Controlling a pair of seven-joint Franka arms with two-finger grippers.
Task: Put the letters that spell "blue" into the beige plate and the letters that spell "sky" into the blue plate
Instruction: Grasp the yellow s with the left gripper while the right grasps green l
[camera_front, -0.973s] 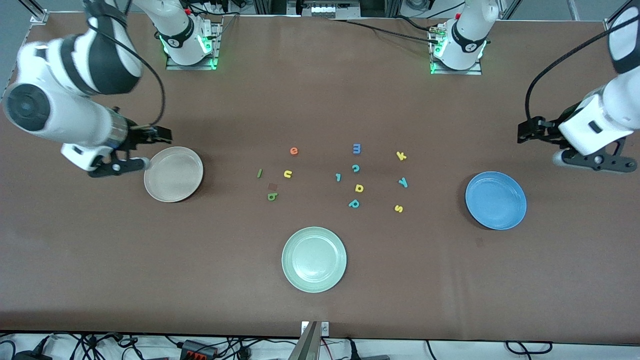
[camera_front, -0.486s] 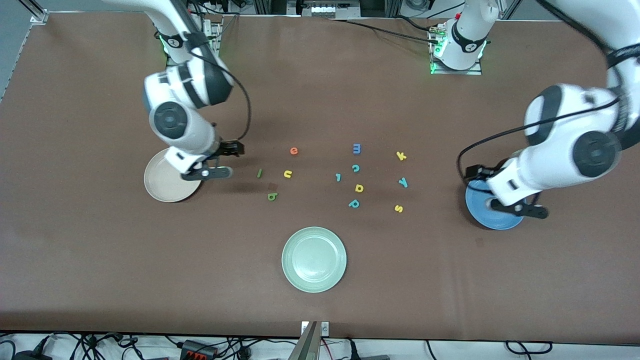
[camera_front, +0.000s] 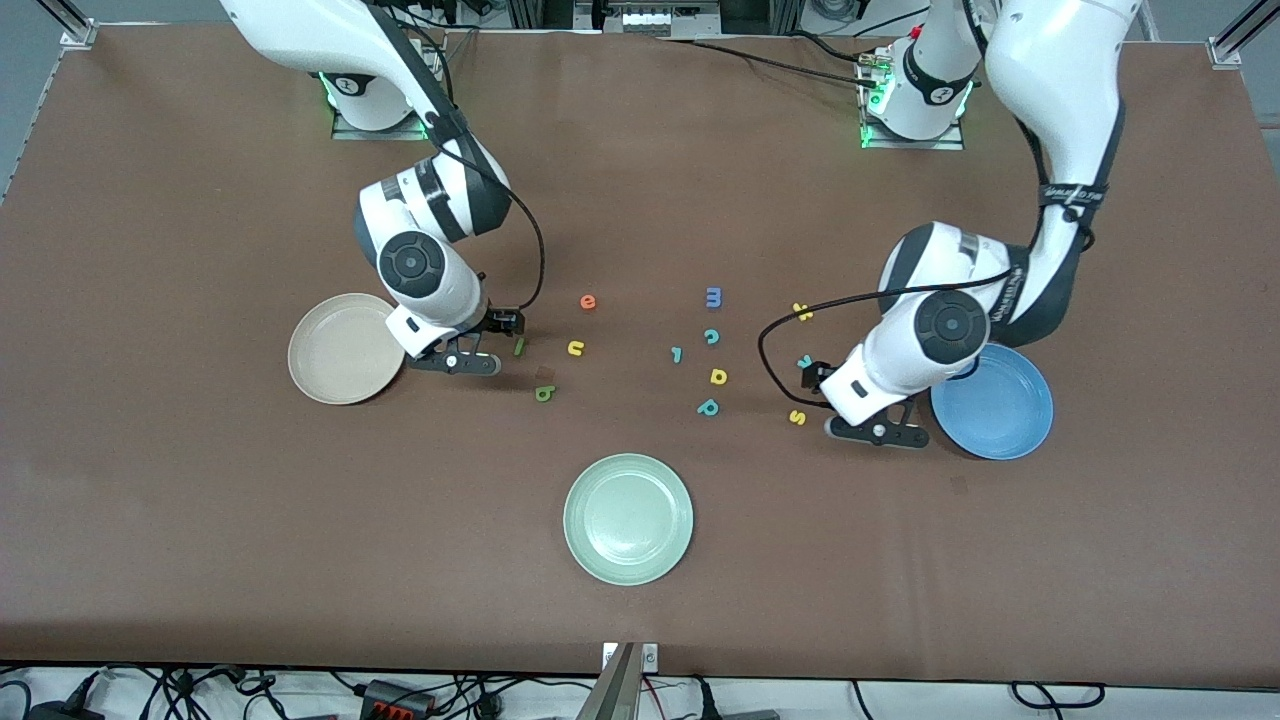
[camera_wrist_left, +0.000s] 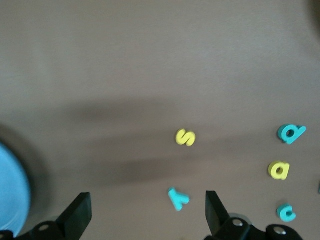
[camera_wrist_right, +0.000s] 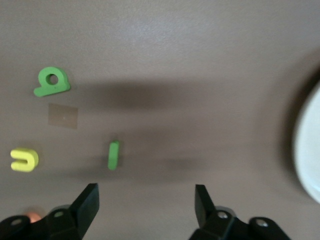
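Observation:
My right gripper (camera_front: 470, 362) (camera_wrist_right: 145, 205) hangs open and empty between the beige plate (camera_front: 345, 348) (camera_wrist_right: 307, 150) and the thin green l (camera_front: 519, 346) (camera_wrist_right: 113, 155). Close by lie the green b (camera_front: 544, 393) (camera_wrist_right: 51, 82), yellow-orange u (camera_front: 575, 348) (camera_wrist_right: 24, 160) and orange-red e (camera_front: 588, 301). My left gripper (camera_front: 878, 430) (camera_wrist_left: 145, 212) is open beside the blue plate (camera_front: 990, 400) (camera_wrist_left: 10, 195). The teal y (camera_front: 805, 362) (camera_wrist_left: 178, 198) shows between its fingers, nearer one of them. The yellow s (camera_front: 797, 417) (camera_wrist_left: 185, 137) lies just past it. The left arm partly covers the yellow k (camera_front: 800, 311).
A pale green plate (camera_front: 628, 518) sits nearer the front camera. Mid-table lie a blue m (camera_front: 713, 297), teal c (camera_front: 711, 337) (camera_wrist_left: 287, 213), small teal l-like piece (camera_front: 677, 353), yellow a (camera_front: 718, 376) (camera_wrist_left: 279, 170) and teal p (camera_front: 708, 407) (camera_wrist_left: 291, 133).
Both arms swung in from the table's ends. The right gripper passed over the beige plate to beside the green l. The left gripper crossed the blue plate to the y and s.

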